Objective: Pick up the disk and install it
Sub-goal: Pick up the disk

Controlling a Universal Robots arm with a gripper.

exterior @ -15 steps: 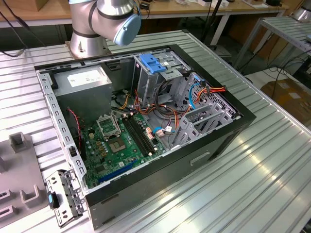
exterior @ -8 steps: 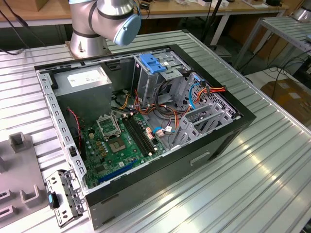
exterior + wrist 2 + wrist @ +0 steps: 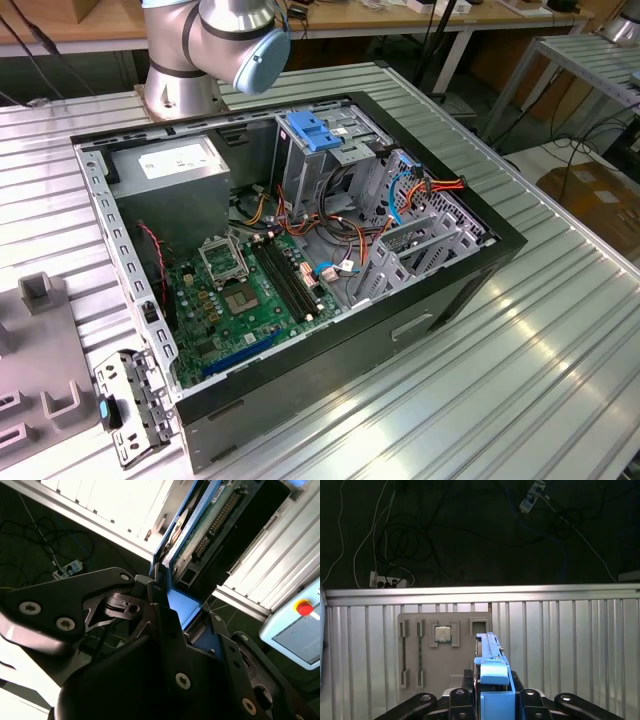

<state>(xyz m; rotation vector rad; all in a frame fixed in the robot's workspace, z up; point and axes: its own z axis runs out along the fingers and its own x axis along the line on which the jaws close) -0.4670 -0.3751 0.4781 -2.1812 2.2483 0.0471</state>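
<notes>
In both wrist views my gripper (image 3: 492, 692) (image 3: 186, 614) is shut on the disk. In the first wrist view the disk (image 3: 489, 655) shows edge-on, with its blue plastic rail standing up between the black fingers (image 3: 462, 697). It hangs high above the ribbed metal table (image 3: 560, 645). In the second wrist view the disk's green circuit-board side (image 3: 216, 520) and blue rail (image 3: 181, 605) face the camera. In the exterior view the open computer case (image 3: 300, 250) lies on the table, with the arm's base joint (image 3: 225, 35) behind it.
Inside the case are a metal cage with a light-blue top (image 3: 318, 132), a grey power-supply box (image 3: 178, 170), a green motherboard (image 3: 235, 295) and loose cables. A grey fixture plate (image 3: 445, 665) holding a chip (image 3: 443, 633) lies on the table. A pendant with a red button (image 3: 304, 608) hangs nearby.
</notes>
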